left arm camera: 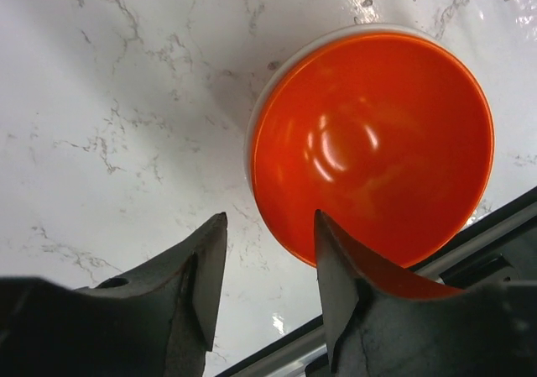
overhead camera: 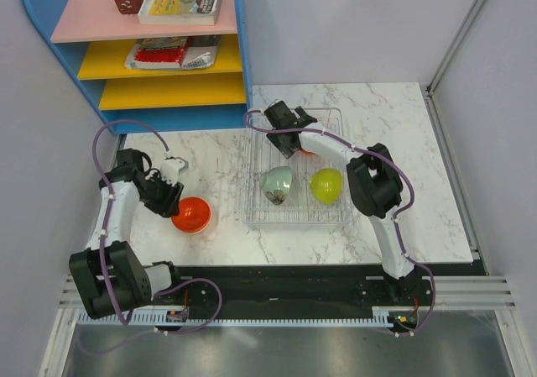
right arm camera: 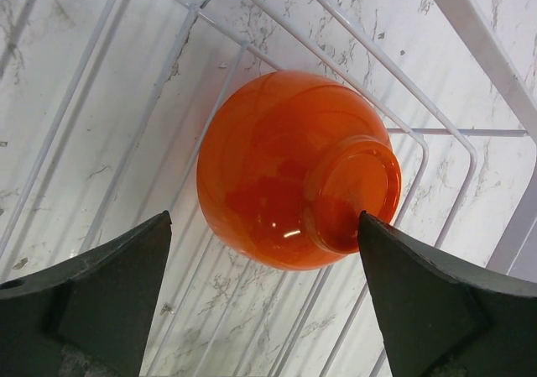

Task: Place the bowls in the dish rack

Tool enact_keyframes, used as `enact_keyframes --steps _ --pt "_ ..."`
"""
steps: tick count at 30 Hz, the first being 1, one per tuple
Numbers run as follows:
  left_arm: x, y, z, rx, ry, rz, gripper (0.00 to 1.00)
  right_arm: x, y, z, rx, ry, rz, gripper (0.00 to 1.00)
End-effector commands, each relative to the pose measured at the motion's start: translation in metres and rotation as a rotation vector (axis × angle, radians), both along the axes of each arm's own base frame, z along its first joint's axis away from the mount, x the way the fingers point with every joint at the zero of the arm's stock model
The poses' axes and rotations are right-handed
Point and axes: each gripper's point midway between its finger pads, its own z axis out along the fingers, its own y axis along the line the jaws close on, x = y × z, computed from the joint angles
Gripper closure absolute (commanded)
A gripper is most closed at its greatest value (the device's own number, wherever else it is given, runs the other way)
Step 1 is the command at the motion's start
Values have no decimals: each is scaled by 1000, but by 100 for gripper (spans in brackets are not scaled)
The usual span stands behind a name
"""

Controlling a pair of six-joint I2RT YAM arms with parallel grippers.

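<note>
The left jaws stand about half apart and clamp nothing. They straddle the rim of the loose orange bowl [left arm camera: 369,142], one finger [left arm camera: 352,293] over its hollow and the other above the bare tabletop [left arm camera: 126,100]. I cannot tell whether either finger touches the rim. That bowl sits mouth up at 8 o'clock from the dish rack [overhead camera: 295,222].

The right jaws gape as wide as they go, empty, one to each side of the racked orange bowl [right arm camera: 277,167], which lies tipped on the wires with its foot ring showing.

From above, the right arm [overhead camera: 377,184] reaches across the rack and hides most of that bowl at the rack's 12 o'clock. A pale green bowl [overhead camera: 277,184] stands on edge at 7 o'clock and a yellow-green bowl [overhead camera: 326,185] at 5 o'clock. A blue shelf unit [overhead camera: 38,7] with a book [overhead camera: 180,6] stands at 10 o'clock from the tabletop.

There are four bowls: three in the rack, one outside it
</note>
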Motion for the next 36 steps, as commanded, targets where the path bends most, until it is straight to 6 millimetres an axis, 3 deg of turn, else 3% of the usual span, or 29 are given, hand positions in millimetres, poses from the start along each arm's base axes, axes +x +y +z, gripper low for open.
enact_keyframes --steps 1,3,5,10,12,16,20,24,29,36 --pt "-10 1 -7 1 50 18 46 -3 12 29 98 -21 13 2" --pt "-10 1 -10 -5 62 20 46 -3 12 32 108 -26 10 2" --pt "-10 0 -12 -11 68 18 53 -3 12 36 113 -30 10 2" --pt "-8 0 -11 -11 66 18 80 -3 11 44 121 -44 10 2" --pt "-7 0 -9 -10 59 17 83 -2 11 45 119 -48 8 2" --pt "-2 0 -5 -11 47 16 98 -1 11 45 113 -51 8 2" --pt "8 -1 9 -25 11 18 98 -2 13 44 117 -42 17 2" --pt "26 -7 39 -69 -52 9 98 -1 12 42 111 -39 17 2" --pt "43 -26 75 -179 -115 -38 98 -2 11 38 119 -22 19 2" --pt "54 -60 116 -377 -221 -127 98 -11 15 11 223 101 40 2"
